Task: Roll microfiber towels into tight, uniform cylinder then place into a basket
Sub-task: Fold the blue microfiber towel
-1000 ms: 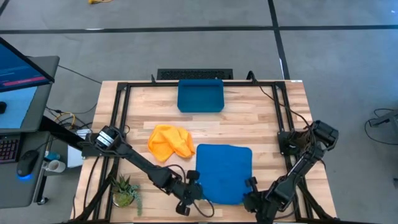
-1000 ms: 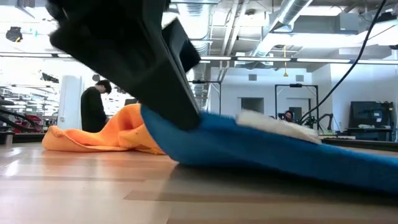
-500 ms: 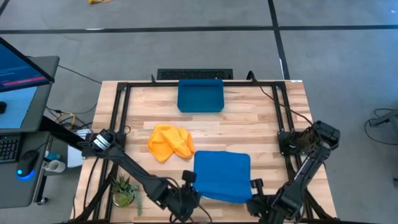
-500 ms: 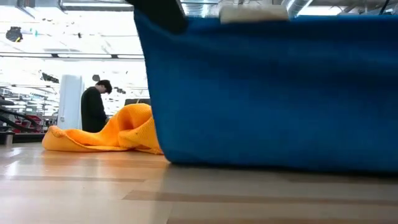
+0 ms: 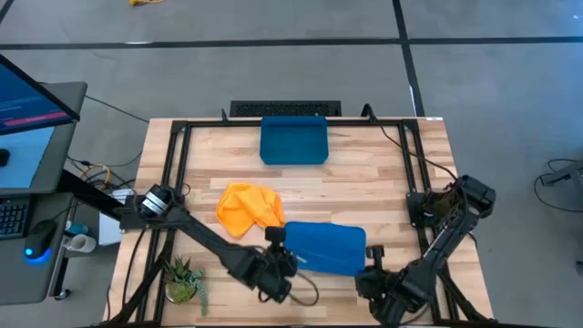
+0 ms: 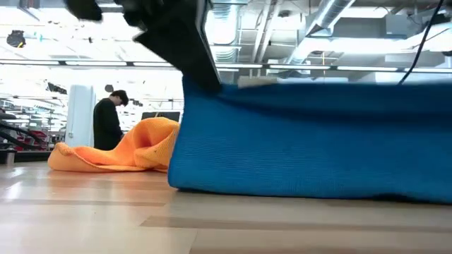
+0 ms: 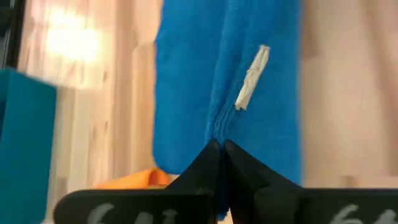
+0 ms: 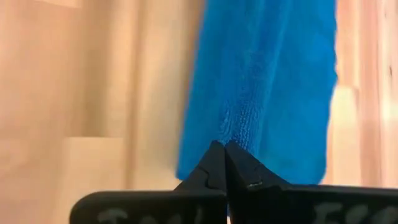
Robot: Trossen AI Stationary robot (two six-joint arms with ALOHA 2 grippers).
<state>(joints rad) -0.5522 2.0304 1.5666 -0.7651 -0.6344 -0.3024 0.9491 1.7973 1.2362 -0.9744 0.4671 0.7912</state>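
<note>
blue towel (image 6: 311, 141): cut off at the low view's right edge; its far side hidden behind the raised fold
orange towel (image 6: 113, 152): right part hidden behind the blue towel in the low view
left claw (image 7: 221, 149): tips buried in blue cloth; body blurred, cut by the frame's bottom
right claw (image 8: 222, 152): tips pinched into the cloth; body cut off below
basket (image 7: 22, 137): only a blurred teal slab at the edge
white tag (image 7: 252, 78): print too blurred to read

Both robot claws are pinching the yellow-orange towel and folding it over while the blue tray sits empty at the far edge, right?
Not quite: the left gripper and right gripper pinch the blue towel, as the high view shows. The yellow-orange towel lies untouched beside it; the tray is empty.
</note>
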